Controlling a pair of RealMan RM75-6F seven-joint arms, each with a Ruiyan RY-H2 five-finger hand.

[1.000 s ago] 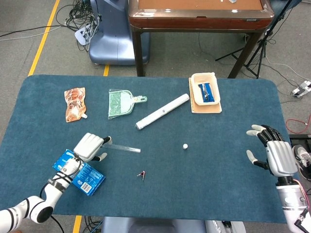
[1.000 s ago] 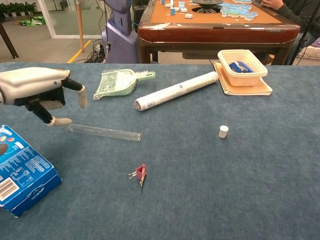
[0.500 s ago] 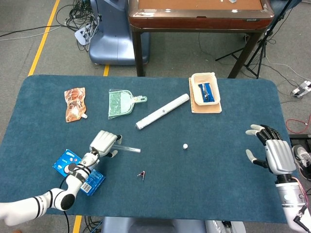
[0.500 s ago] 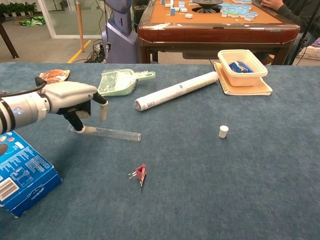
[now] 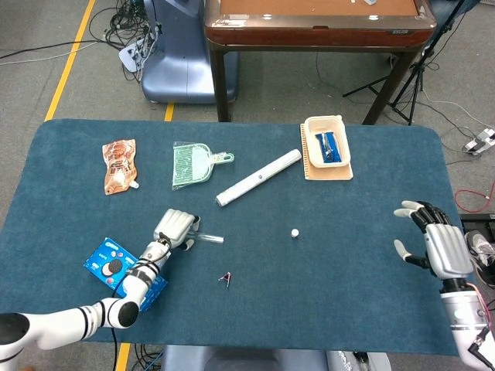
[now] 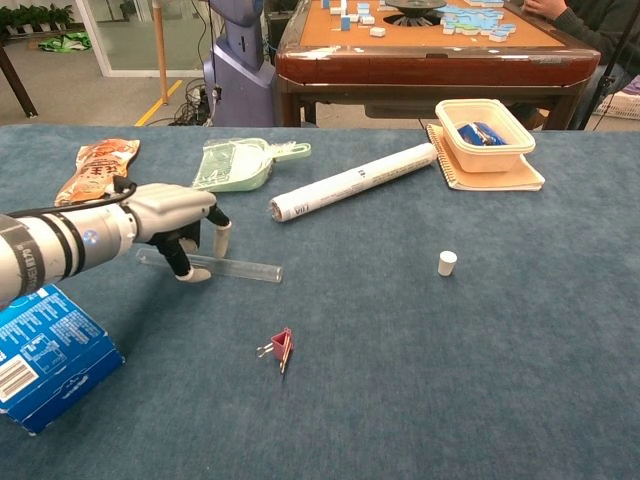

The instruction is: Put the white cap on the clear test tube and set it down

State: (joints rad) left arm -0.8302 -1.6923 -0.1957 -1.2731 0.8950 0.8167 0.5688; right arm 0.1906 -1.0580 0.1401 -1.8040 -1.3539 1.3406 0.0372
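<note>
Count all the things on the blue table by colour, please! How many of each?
White: 2, cap, paper roll
Clear: 1, test tube
Green: 1, dustpan
Blue: 2, box, packet in the tub
Orange: 1, pouch
Red: 1, clip
Beige: 2, tub, notebook
Total: 10

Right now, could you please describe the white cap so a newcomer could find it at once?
On the blue table, look below the long white roll. The white cap stands alone there, a tiny stubby cylinder right of the clear test tube.
</note>
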